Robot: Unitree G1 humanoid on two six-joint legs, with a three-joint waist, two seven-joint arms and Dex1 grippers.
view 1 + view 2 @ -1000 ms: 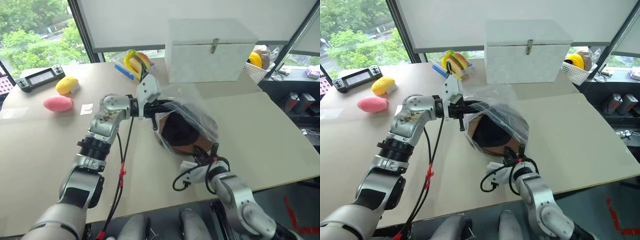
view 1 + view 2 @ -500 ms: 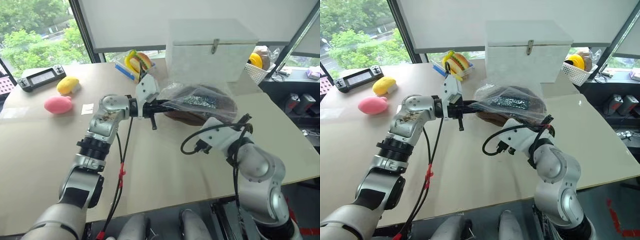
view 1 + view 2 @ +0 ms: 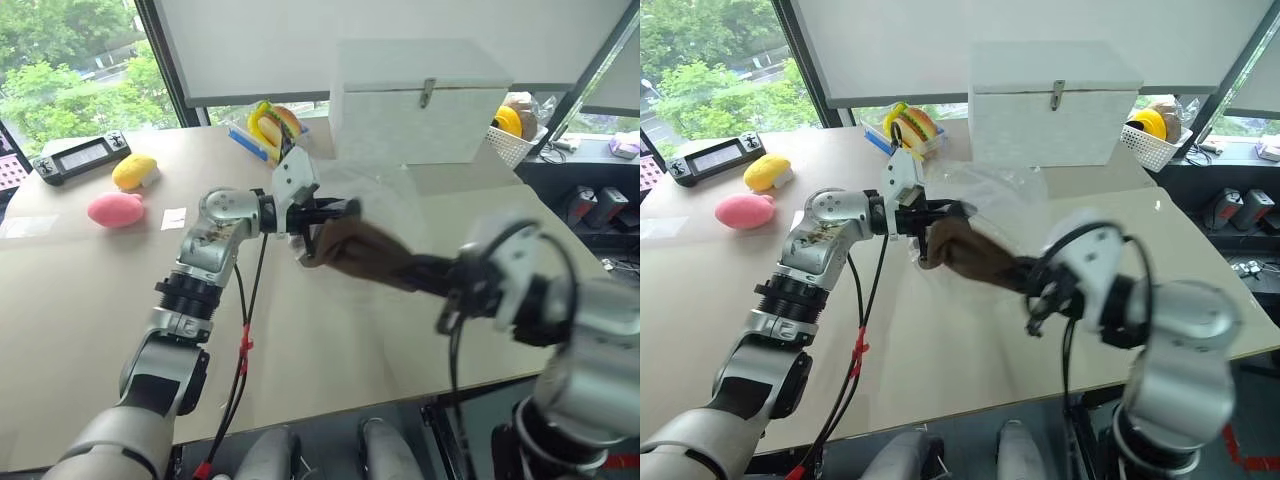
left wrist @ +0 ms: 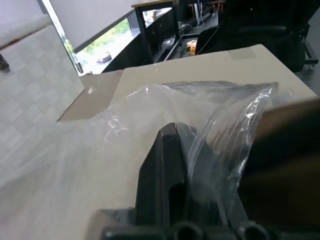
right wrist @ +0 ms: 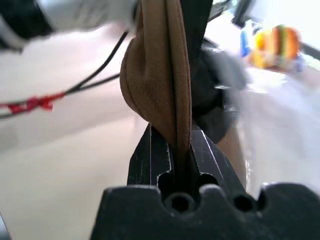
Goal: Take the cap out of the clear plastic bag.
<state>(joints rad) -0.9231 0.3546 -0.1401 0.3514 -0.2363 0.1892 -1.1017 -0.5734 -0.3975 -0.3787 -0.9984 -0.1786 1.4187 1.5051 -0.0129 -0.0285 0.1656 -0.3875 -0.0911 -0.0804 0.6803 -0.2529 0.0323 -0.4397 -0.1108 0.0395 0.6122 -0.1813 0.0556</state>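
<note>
Table (image 3: 90, 330): broad bare surface on the robot's side of the white lidded box (image 3: 420, 100), with open room toward the near edge and to the right of the arms.

White lidded box: stands at the far edge, latch facing the robot, directly behind the work area.

Clear plastic bag (image 3: 990, 195): held raised in front of the box, between it and the arms. The left gripper (image 4: 172, 150) is clamped shut on a pinch of its film.

Cap (image 3: 360, 250): in front of the box, stretched off the table from the bag's mouth toward the right arm. The right gripper (image 5: 179, 150) is closed on a fold of its brown fabric. Whether its far end lies inside the bag cannot be told.

Basket (image 3: 515, 140): just right of the box. Toy burger (image 3: 912, 125): just left of it. Black handset (image 3: 80, 155), yellow toy (image 3: 133, 170), pink egg toy (image 3: 116, 209): well left of the box, apart from both arms.
</note>
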